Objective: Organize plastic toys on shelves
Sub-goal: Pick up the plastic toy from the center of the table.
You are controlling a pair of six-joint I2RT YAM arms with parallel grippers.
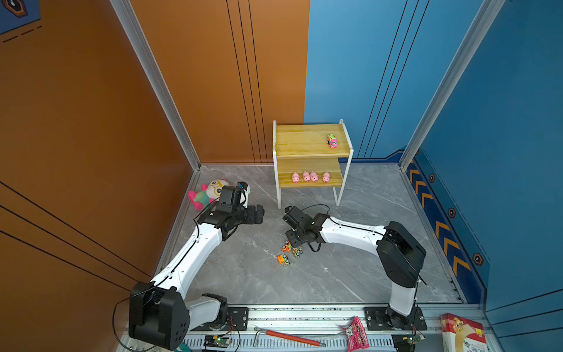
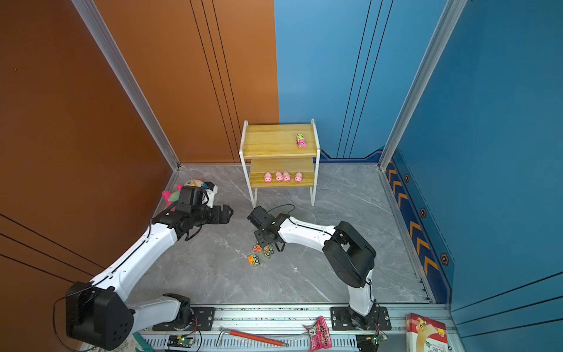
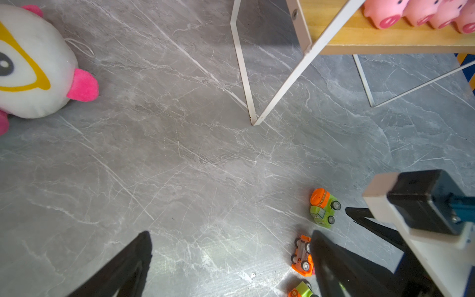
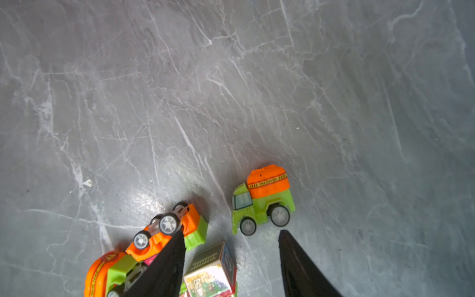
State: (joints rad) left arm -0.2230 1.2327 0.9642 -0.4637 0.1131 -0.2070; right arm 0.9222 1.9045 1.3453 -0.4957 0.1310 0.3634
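**Right claw [image 4: 231,235] crowding a knot of trucks**

I am watching the right claw hanging half spread over the desk [image 1: 243,280]. It is gripping nothing, and a box-bodied truck [image 4: 209,270] is lying between its fingers. One finger [image 4: 164,264] is overlapping an overturned orange truck [image 4: 154,240] whose wheels are pointing up. An orange-and-green truck [image 4: 108,272] is crowding in just beside that one. I am judging that closing from here is risking a pinch on two toys at once, or a squeeze that is popping the boxy one out sideways. A green mixer truck [image 4: 262,203] seems to be lying on its side just past the fingertips, so any forward drift is likely knocking it away.

The left claw [image 3: 231,232] is hanging wide open and empty, near the plush doll [image 1: 210,190]. On the shelves [image 1: 300,141], four pink pigs [image 1: 310,176] are lining the lower board. A pink truck [image 1: 332,141] is sitting toward one end of the upper board. Wheeled toys are apt to roll. A tilted or hurried release up there is threatening to send one off the edge, or to bump the pink truck.
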